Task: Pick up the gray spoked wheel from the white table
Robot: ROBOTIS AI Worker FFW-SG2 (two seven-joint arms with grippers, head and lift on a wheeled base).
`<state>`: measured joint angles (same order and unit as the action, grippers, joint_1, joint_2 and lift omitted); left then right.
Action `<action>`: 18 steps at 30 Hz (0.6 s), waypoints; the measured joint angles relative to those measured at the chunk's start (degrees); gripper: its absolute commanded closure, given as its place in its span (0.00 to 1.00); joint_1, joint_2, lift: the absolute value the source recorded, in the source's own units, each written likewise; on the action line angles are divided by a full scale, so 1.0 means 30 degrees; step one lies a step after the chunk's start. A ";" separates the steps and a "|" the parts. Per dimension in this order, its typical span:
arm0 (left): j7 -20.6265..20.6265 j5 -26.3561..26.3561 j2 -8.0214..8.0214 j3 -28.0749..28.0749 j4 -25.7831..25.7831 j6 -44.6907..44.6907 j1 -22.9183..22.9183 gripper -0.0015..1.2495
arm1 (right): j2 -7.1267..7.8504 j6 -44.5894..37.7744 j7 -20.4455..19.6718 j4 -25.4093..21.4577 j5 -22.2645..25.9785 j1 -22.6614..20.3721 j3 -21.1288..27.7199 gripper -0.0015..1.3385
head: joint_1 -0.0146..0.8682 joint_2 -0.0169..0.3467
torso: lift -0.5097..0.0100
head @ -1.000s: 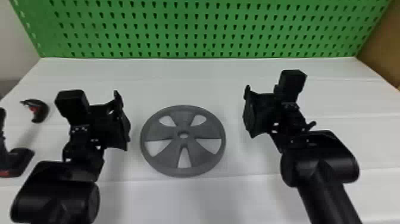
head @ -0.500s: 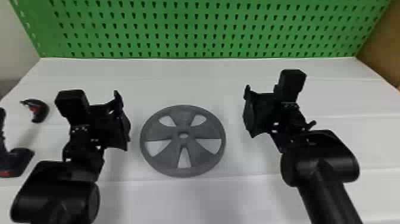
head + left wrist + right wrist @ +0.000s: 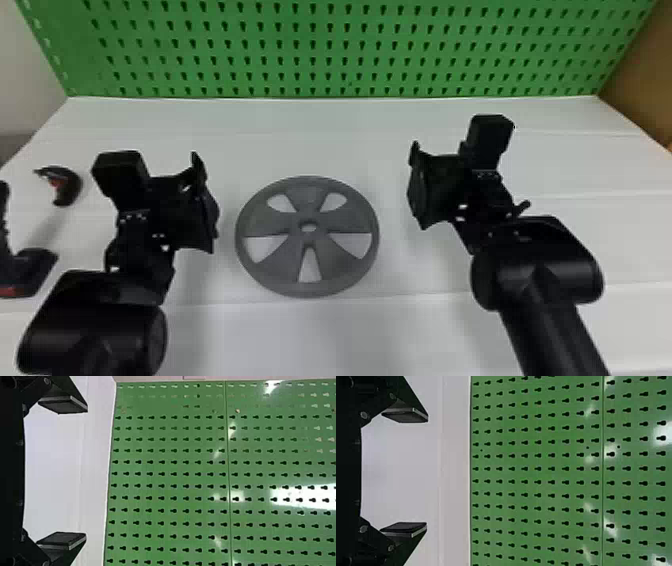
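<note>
Left gripper (image 3: 207, 202) and right gripper (image 3: 416, 186) point forward over the table (image 3: 320, 340), flanking the gray spoked wheel (image 3: 265, 223) (flat, touched by neither); all 4 fingers spread, empty.

2 black arms (image 3: 542, 270), rounded joints (image 3: 95, 330), boxy wrist modules (image 3: 120, 175), gray screws (image 3: 363, 414), flat fingers (image 3: 405, 416)

head: high, forward-down over table (image 3: 325, 135) to green pegboard (image 3: 320, 50) | wrists: nearer pegboard, facing it | shared: pegboard's foot
</note>
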<state>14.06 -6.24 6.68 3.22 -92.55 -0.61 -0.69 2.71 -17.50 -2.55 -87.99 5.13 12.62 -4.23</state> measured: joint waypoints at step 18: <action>0.0000 0.0000 0.0000 -0.0031 0.0000 0.0000 0.0062 0.12 | -0.0062 -0.2281 -0.0133 -0.0087 0.0458 0.2321 -0.0250 0.24 | 0.88 0.05 | 0.80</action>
<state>14.06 -6.24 6.68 3.13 -92.55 -0.61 -0.50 2.52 -24.35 -2.95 -88.25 6.50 19.58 -4.98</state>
